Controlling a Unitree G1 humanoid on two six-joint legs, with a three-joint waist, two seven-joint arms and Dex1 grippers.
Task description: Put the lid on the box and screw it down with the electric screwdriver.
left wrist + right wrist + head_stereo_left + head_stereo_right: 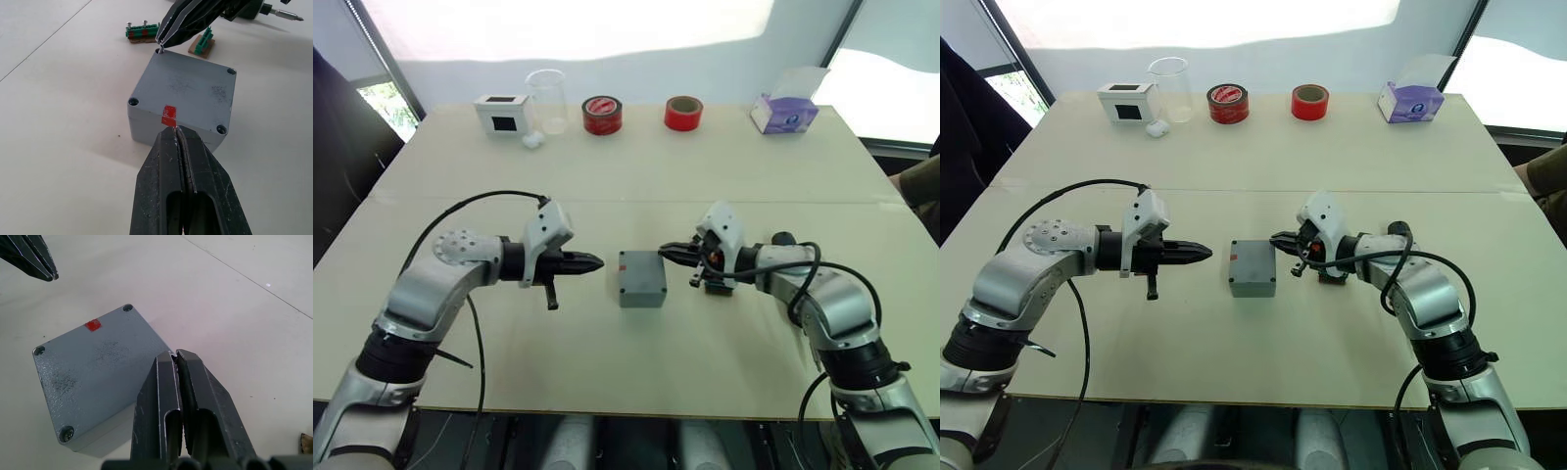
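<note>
The box (642, 278) is seen at the middle of the table (636, 186), with the lid (183, 93) already seated on top of it and a small red mark (169, 115) at the lid's edge facing the left arm. The left gripper (595, 261) is held just beside the box on its left side, fingers pressed together with nothing between them, the tips close to the red mark without clearly touching it. The right gripper (664, 252) is placed at the box's far right corner, its fingers closed on a small screw (161, 49) whose tip is set at the corner hole. The electric screwdriver (264, 9) is laid on the table behind the right gripper, near two green terminal blocks (142, 33). Along the far edge are ranged a white box (502, 115), a clear beaker (546, 101), two rolls of red tape (602, 115) and a tissue box (784, 111).
</note>
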